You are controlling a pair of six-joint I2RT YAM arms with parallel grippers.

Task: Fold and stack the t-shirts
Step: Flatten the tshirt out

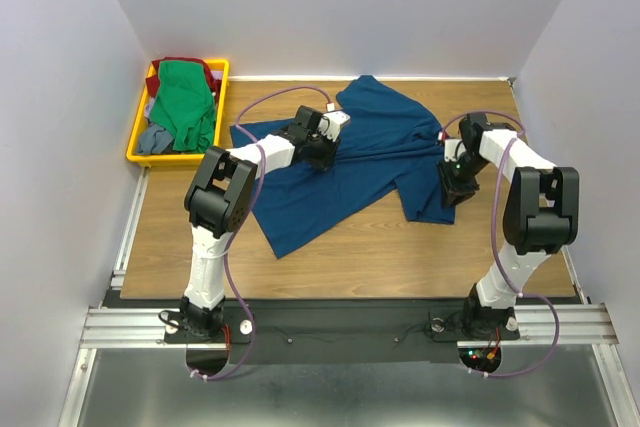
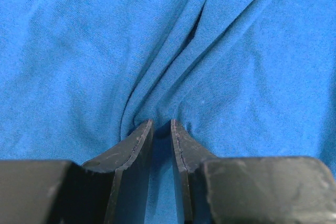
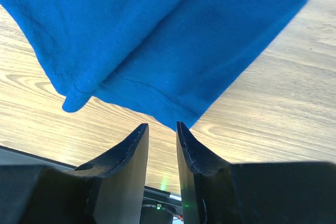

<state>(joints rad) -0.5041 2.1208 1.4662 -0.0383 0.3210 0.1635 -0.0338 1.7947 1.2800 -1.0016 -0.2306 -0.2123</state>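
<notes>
A large blue t-shirt [image 1: 375,152] lies spread and creased across the wooden table. My left gripper [image 1: 320,140] rests on its middle. In the left wrist view the jaws [image 2: 161,124] stand narrowly apart with blue cloth [image 2: 79,51] between them, and creases run into the tips. My right gripper [image 1: 453,185] is at the shirt's right edge. In the right wrist view its jaws [image 3: 161,125] show a small gap with bare wood between them. The shirt's hem corner [image 3: 157,40] lies just beyond the fingertips, apart from them.
A yellow tray [image 1: 135,137] stands at the back left of the table. It holds a green t-shirt [image 1: 185,107], a dark red one [image 1: 185,63] and a grey-blue one [image 1: 155,139]. Bare wood [image 1: 420,257] lies in front of the blue shirt. White walls close in three sides.
</notes>
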